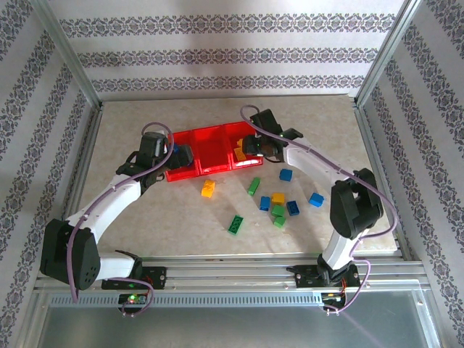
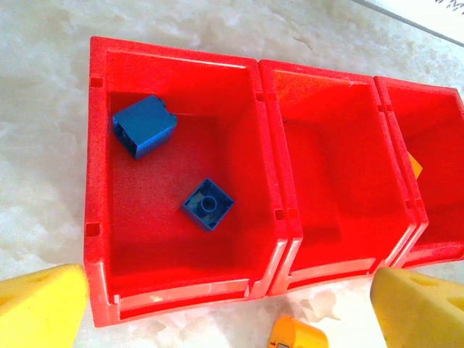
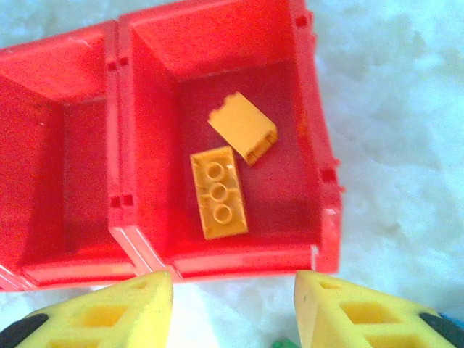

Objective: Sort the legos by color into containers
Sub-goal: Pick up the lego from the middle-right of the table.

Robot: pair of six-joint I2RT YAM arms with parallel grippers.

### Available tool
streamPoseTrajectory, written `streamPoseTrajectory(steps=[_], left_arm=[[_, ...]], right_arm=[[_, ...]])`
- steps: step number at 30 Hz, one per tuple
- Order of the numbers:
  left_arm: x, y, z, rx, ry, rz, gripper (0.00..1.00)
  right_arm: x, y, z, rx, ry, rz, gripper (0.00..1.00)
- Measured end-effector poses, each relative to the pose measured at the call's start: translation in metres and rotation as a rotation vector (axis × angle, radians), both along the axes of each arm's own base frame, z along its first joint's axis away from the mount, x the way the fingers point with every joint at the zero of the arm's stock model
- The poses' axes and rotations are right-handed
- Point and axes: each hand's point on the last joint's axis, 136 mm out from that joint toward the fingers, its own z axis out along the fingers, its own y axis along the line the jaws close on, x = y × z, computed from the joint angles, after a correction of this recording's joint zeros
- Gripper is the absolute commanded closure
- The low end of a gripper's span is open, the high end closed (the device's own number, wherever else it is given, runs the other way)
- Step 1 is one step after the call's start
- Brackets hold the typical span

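The long red tray [image 1: 214, 151] has three containers side by side. In the left wrist view its left container [image 2: 174, 54] holds two blue legos [image 2: 143, 125] [image 2: 208, 204], and the middle one [image 2: 330, 167] is bare. My left gripper [image 2: 230, 319] hangs open over the tray's left container. The right container [image 3: 239, 261] holds two orange legos [image 3: 243, 127] [image 3: 218, 191]. My right gripper [image 3: 233, 312] is open with nothing between its fingers, above that container.
Loose legos lie on the table in front of the tray: a yellow one [image 1: 209, 188], green ones [image 1: 254, 186] [image 1: 235, 225], blue ones [image 1: 286, 175] [image 1: 316, 199] and a mixed cluster [image 1: 279, 206]. Metal posts and papered walls frame the table.
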Motion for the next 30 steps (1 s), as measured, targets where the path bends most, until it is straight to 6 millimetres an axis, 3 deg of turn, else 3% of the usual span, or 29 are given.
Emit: streamPoseTrajectory(steps=[11, 19, 30], left_arm=[[-0.007, -0.011, -0.007, 0.001, 0.024, -0.037, 0.00], [-0.013, -0.014, -0.016, 0.006, 0.051, -0.048, 0.00], [-0.013, -0.015, -0.021, 0.008, 0.065, -0.051, 0.00]], right_arm=[[-0.043, -0.041, -0.008, -0.036, 0.026, -0.098, 0.43], [-0.067, -0.064, -0.025, -0.068, 0.070, -0.158, 0.37], [-0.076, -0.103, -0.049, -0.087, 0.144, -0.285, 0.23]])
